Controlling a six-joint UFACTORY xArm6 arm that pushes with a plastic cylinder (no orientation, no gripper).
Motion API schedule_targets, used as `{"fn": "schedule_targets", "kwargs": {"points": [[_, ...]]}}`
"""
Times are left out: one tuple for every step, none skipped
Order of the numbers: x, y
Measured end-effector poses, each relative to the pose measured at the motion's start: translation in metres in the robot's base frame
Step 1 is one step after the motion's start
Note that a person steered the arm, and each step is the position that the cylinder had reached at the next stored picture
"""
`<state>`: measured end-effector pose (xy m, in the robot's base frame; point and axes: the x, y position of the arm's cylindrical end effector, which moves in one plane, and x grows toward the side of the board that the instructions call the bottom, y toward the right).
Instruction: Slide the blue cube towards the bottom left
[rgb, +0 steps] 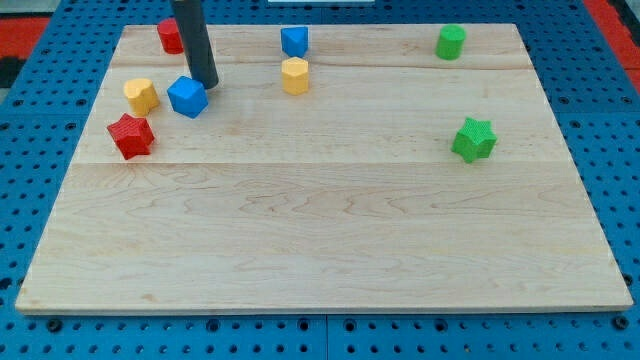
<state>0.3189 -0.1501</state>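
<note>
The blue cube (187, 97) sits on the wooden board (320, 230) near the view's upper left. My tip (207, 84) is at the cube's upper right corner, touching or nearly touching it. The dark rod rises from there out of the view's top. A yellow block (141, 96) lies just left of the cube, and a red star block (131, 136) lies below and left of it.
A red block (169, 36) sits at the top left, partly hidden behind the rod. A blue block (294, 41) and a yellow block (295, 76) sit at top centre. A green cylinder (451, 42) is at top right, a green star (474, 139) at right.
</note>
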Motion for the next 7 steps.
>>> {"fn": "schedule_targets", "kwargs": {"points": [[0.037, 0.000], [0.061, 0.004], [0.018, 0.014], [-0.007, -0.006], [0.002, -0.032], [0.020, -0.028], [0.039, -0.026]]}}
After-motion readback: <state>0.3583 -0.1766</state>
